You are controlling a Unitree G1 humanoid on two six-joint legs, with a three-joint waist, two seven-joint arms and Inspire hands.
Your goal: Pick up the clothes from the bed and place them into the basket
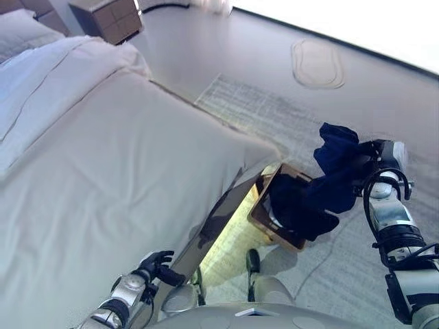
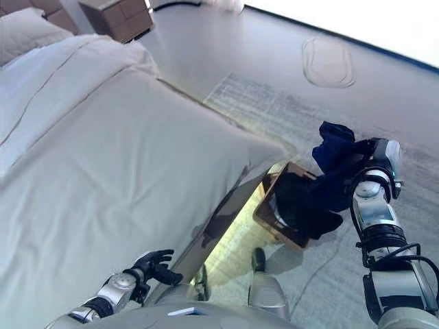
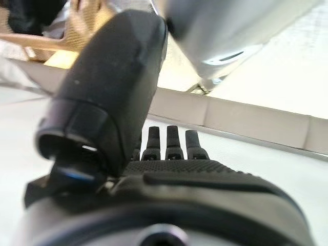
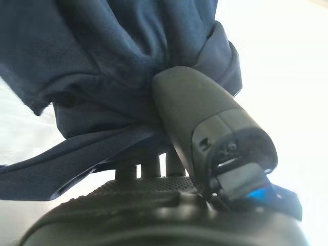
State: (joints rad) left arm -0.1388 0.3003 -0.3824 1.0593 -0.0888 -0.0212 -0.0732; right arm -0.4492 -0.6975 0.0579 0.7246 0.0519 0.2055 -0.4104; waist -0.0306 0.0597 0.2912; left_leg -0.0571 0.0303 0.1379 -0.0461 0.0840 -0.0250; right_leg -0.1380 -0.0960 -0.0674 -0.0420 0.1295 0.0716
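Note:
My right hand (image 1: 367,159) is shut on a dark navy garment (image 1: 336,168), held up over the floor to the right of the bed. The cloth hangs down into a brown basket (image 1: 264,214) that stands on the rug by the bed's corner. In the right wrist view the thumb (image 4: 205,123) pins the navy cloth (image 4: 118,56) against the fingers. My left hand (image 1: 158,266) rests low at the near edge of the white bed (image 1: 103,171), fingers relaxed and holding nothing. No other clothes show on the bed.
A pale rug (image 1: 274,116) lies on the grey floor beyond the basket. A wooden nightstand (image 1: 110,17) stands by the head of the bed, and an oval mat (image 1: 317,63) lies on the floor farther off.

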